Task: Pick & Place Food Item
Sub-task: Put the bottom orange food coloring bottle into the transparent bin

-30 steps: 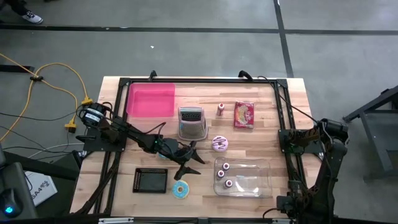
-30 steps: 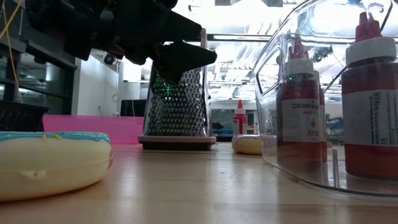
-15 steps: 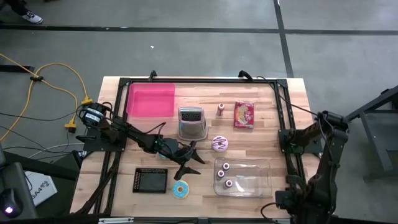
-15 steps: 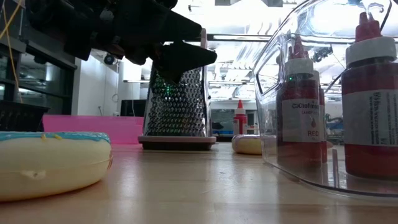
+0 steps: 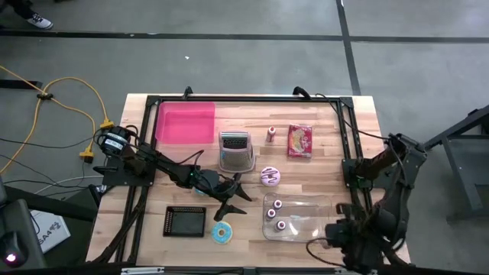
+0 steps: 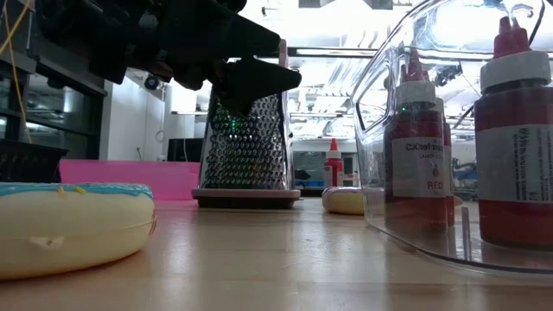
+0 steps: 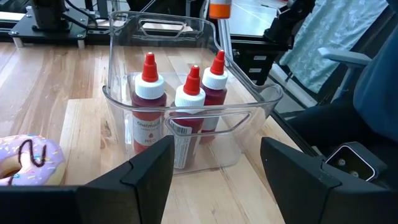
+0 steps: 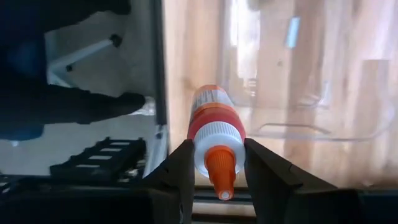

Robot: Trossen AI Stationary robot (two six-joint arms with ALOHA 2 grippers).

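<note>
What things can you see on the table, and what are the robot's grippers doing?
Pink flat tray: one, far left corner.
Metal box grater: one, silver, centre.
Small orange-capped bottle on the table: one, right of the grater.
Red snack packet: one, far right.
Purple-iced doughnut: one, centre.
Blue-iced doughnut: one, near edge.
Black mesh tray: one, near left.
Clear plastic bin: one, holding three red sauce bottles.
Left gripper: open, above the table's middle.
Right gripper: shut on an orange-capped sauce bottle, near the bin.

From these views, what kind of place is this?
Likely a robotics lab or workshop, not a kitchen: bare concrete floor with taped lines, a yellow cable trailing across it, and a framed wooden table of props like a grater.
</note>
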